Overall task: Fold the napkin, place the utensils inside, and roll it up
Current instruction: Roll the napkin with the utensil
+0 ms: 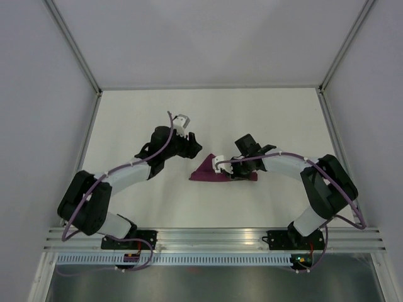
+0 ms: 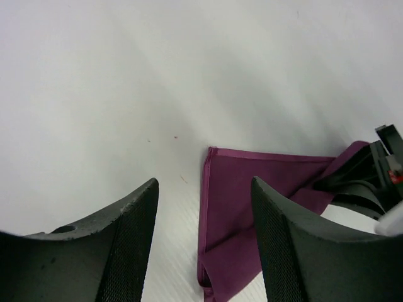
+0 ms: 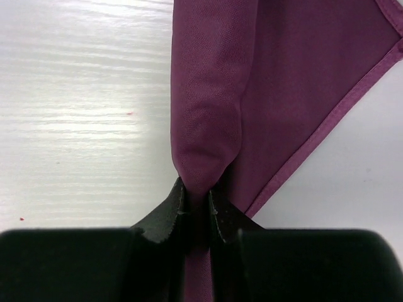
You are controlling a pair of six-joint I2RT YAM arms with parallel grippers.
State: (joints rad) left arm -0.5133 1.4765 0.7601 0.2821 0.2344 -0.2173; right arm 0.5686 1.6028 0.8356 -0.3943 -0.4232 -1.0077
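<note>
White bench [image 1: 252, 113]: right claw [image 3: 195, 201] pinches a ridge of the napkin [image 3: 283, 75], likely to fold it over; left claw [image 2: 203, 185] stands open, empty, beside the napkin.

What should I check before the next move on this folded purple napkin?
1. Right gripper shut on a fold of the shiny magenta-purple cloth napkin: ok.
2. Left gripper open and empty: ok.
3. Left gripper clear of the cloth: ok.
4. Napkin flat on the white table: not ok, a ridge bunches at the right gripper.
5. Utensils located: cannot tell, none shows in any view.
</note>
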